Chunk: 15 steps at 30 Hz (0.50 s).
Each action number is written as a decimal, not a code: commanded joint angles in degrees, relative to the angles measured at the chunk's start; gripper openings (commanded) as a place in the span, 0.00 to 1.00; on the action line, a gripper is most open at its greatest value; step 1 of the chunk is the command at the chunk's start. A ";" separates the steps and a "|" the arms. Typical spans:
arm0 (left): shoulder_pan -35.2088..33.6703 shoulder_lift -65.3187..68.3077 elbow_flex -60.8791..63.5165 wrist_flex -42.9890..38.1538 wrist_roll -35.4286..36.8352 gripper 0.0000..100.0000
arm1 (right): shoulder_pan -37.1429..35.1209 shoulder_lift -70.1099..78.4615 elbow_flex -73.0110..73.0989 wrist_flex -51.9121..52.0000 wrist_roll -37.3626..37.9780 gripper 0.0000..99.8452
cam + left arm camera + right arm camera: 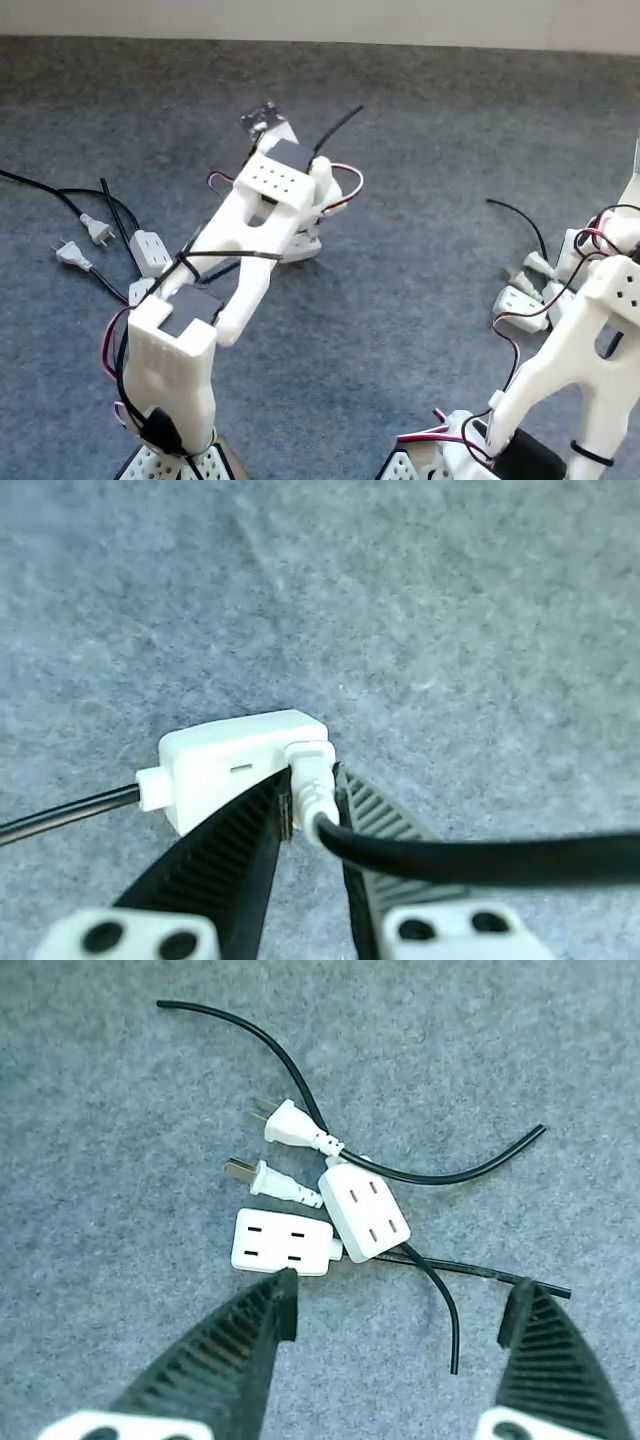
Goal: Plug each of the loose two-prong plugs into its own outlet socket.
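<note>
Markings: small grey mark on the side of the white outlet socket point(235, 765), too small to read. The slot pairs on the two blocks under the right arm point(590, 330) are plain.

Edges and room: grey carpet point(420, 150) runs to a pale strip point(400, 20) at the far edge. Open carpet lies between the right arm and the left arm point(250, 215), and ahead of both.

Left pincer point(311, 795): clamped on a white two-prong plug point(308, 770), one ribbed pad on each side of its neck. The plug body butts against the end of the outlet socket, so the prongs are hidden. The plug cord point(480, 858) runs off across one pad. The socket cord point(60, 815) leaves the opposite end.

Right pincer point(400, 1300): jaws wide apart, holding nothing.
- Flat outlet block point(282, 1242): just ahead of one fingertip.
- Angled outlet block point(365, 1210): touches the flat block.
- Nearer loose plug point(272, 1180) and farther loose plug point(287, 1123): beyond the blocks, prongs bare.
- Arcing black cord point(440, 1175): passes the farther plug.
- Thin cord point(470, 1272): lies between the fingertips.

On the left arm's outer side, well apart from its pincer: a third loose plug point(97, 231) and a fourth loose plug point(72, 255), near a further outlet block point(150, 250).
</note>
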 commanded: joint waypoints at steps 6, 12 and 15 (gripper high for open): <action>-0.04 -2.33 -3.47 10.11 -0.26 0.06 | 0.66 -1.80 -0.40 -0.66 0.44 0.32; -0.57 -1.54 -4.26 11.69 -0.44 0.06 | 0.75 -1.80 -0.40 -0.57 0.35 0.32; -0.66 -0.84 -4.18 11.52 -0.44 0.06 | 0.75 -1.80 -0.40 -0.57 0.26 0.32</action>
